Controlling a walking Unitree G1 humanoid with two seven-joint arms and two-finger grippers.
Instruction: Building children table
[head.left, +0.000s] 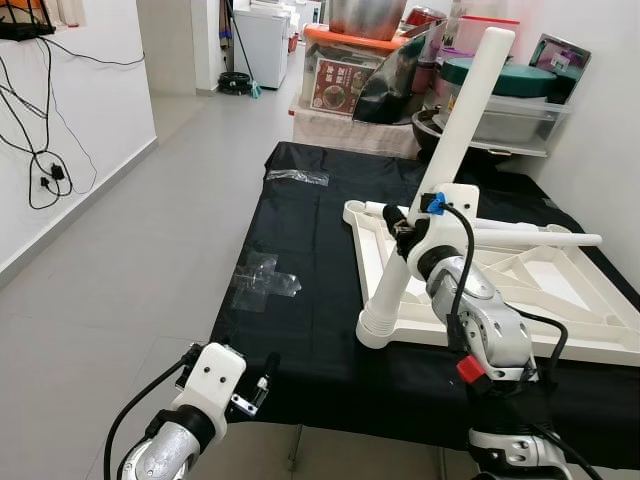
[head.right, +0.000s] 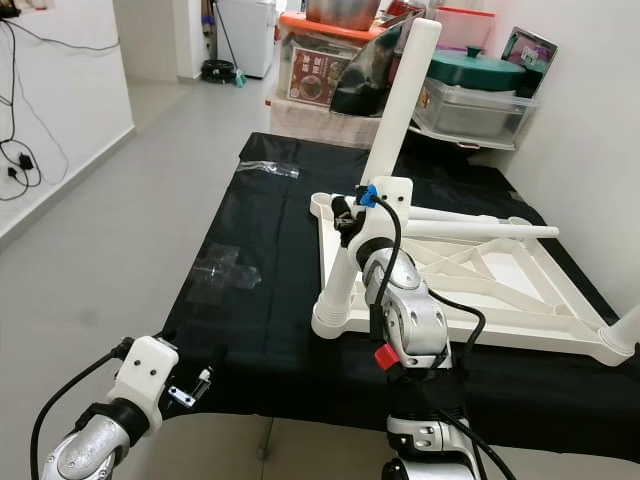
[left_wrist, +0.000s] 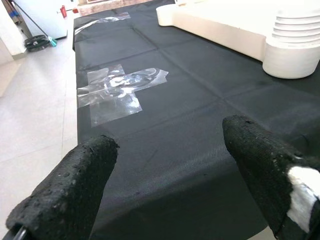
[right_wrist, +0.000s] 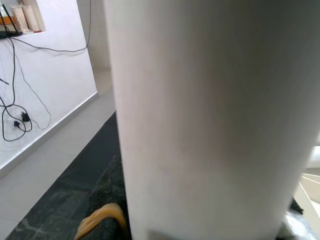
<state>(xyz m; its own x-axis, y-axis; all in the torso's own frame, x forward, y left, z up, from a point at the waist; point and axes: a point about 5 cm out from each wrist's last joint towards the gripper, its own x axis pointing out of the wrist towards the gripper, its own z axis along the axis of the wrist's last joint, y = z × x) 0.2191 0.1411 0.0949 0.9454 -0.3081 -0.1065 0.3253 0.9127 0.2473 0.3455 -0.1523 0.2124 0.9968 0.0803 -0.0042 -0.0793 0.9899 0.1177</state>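
A white children's table top (head.left: 530, 343) lies upside down on a black cloth (head.left: 300, 310). At its near left corner a white table leg (head.left: 455, 150) stands in the socket, leaning away to the right. My right gripper (head.left: 402, 228) is shut on this leg about halfway up, and the leg (right_wrist: 215, 115) looms close in the right wrist view. A second leg (head.left: 520, 238) lies across the frame. My left gripper (left_wrist: 167, 140) is open over the cloth's near left edge with nothing between its fingers (left_wrist: 75, 185).
Patches of clear tape (head.left: 262, 280) are stuck to the cloth. Storage boxes and pots (head.left: 500, 100) crowd the far end. A white wall with hanging cables (head.left: 40, 170) runs along the left, beyond a stretch of tiled floor (head.left: 120, 270).
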